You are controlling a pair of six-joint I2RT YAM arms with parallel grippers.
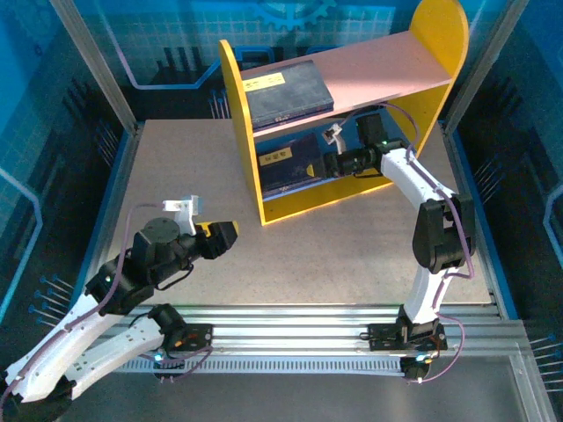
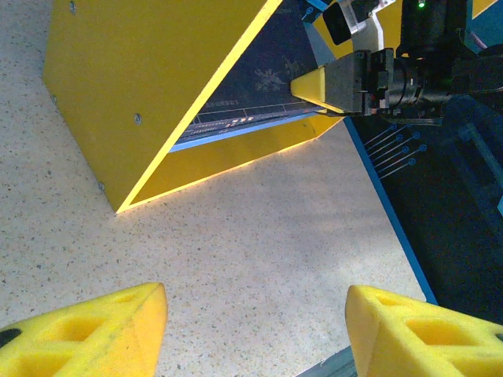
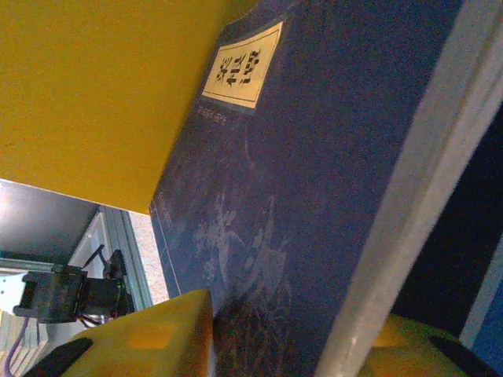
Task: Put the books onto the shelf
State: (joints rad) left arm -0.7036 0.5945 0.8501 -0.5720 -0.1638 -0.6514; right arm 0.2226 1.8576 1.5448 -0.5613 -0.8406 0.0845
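Observation:
The shelf [image 1: 242, 132] stands at the back of the table, with yellow sides and a pink upper board. One dark navy book [image 1: 286, 92] lies flat on the upper board. Another book [image 1: 286, 167] lies on the lower board. My right gripper [image 1: 332, 165] reaches into the lower tier from the right. That book [image 3: 314, 157] sits between its yellow fingers [image 3: 157, 338], its cover beside one of them. Whether they press on it is unclear. My left gripper [image 1: 230, 236] hovers open over bare table at the front left, with nothing between its fingertips [image 2: 94, 330].
The shelf's yellow side panel [image 2: 134, 86] stands ahead of my left gripper, with speckled tabletop [image 2: 259, 236] between them. A blue rim [image 1: 475, 220] edges the table on the right. Metal rails [image 1: 308, 325] run along the near edge by the arm bases.

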